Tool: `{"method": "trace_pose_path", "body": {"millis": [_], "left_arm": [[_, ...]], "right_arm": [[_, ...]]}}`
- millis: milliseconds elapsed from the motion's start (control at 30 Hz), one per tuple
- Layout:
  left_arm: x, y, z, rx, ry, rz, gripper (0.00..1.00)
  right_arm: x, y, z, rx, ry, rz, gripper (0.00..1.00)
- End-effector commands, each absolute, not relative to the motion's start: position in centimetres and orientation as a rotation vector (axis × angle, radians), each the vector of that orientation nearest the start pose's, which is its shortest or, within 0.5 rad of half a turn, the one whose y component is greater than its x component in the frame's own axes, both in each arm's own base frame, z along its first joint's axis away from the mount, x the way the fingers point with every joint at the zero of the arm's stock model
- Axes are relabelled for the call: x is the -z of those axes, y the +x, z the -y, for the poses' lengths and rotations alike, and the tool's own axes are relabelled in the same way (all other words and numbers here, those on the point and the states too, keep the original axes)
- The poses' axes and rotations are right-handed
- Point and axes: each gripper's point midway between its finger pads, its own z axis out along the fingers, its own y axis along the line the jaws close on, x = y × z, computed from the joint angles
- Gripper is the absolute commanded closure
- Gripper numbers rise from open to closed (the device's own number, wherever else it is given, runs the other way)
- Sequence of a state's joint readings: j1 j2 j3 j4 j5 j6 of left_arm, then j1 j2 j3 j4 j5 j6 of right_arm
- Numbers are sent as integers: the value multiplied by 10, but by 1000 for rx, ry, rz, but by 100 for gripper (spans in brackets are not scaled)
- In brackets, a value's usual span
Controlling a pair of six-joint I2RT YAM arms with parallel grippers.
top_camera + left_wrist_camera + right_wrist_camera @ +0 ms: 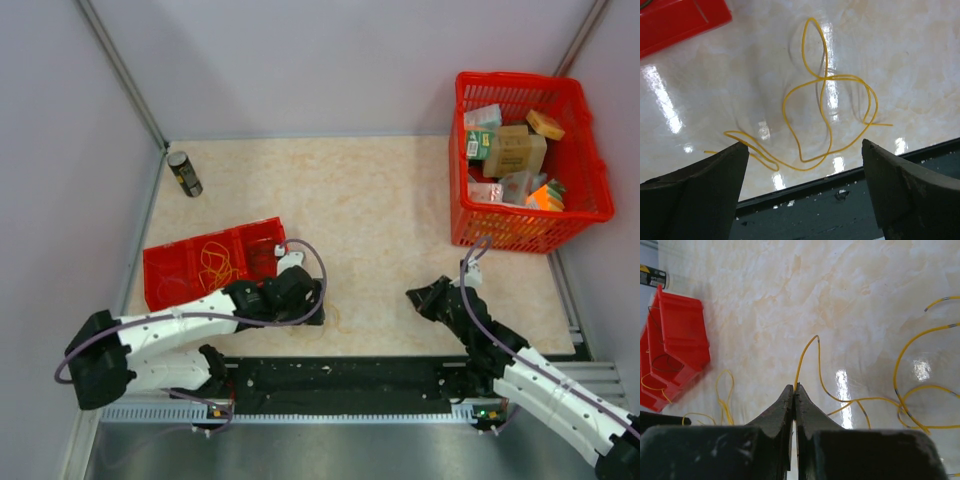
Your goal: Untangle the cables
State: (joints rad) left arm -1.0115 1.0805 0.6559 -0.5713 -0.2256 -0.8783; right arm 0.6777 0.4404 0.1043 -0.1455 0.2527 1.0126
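Left pincer (804,144) spread wide above looped yellow cables (824,78) at the near edge of the table (910,55).
Right pincer (794,389) pressed together, apparently nipping a strand; crossings left to clear, so untangling looks barely underway.

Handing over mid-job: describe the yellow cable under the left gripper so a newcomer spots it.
Find the low red tray at the table's left. Right of it, by the near edge, the yellow cable lies in loose crossing loops below the open left gripper. Unlike the tray's wires, it sits on bare table.
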Motion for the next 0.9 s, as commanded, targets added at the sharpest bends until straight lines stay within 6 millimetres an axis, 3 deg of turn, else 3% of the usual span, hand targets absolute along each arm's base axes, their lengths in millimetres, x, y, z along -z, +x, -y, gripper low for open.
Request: {"method": "trace_pose_path", "body": {"millis": [0,167,267,400,467,567,700,733,800,867], "left_arm": [[-74,166,251,476,30,-2582,2],[-52,172,288,427,132,-2659,2],[-51,182,304,415,125,-2624,2],[-33,187,312,319,127,-2654,2],[-25,189,309,213,148,-2656,7],[-24,191,299,60,190,-2619,28],[-42,193,282,-38,237,-2539,67],[-48,193,278,-41,254,-2518,81],[-67,197,267,-42,270,-2469,100],[-91,203,253,-33,266,-2407,100]], "right_arm": [[-74,201,-149,-822,491,-2018,99],[-75,201,-148,-832,496,-2000,99],[-75,201,-149,-829,494,-2005,99],[-75,201,-150,-830,487,-2009,99],[-75,201,-150,-832,486,-2008,99],[-75,201,-150,-833,485,-2007,99],[-75,201,-150,-834,484,-2002,99],[-75,201,-150,-835,483,-2003,99],[-75,201,-150,-837,481,-2002,99],[-76,201,-150,-838,478,-2002,99]]}}
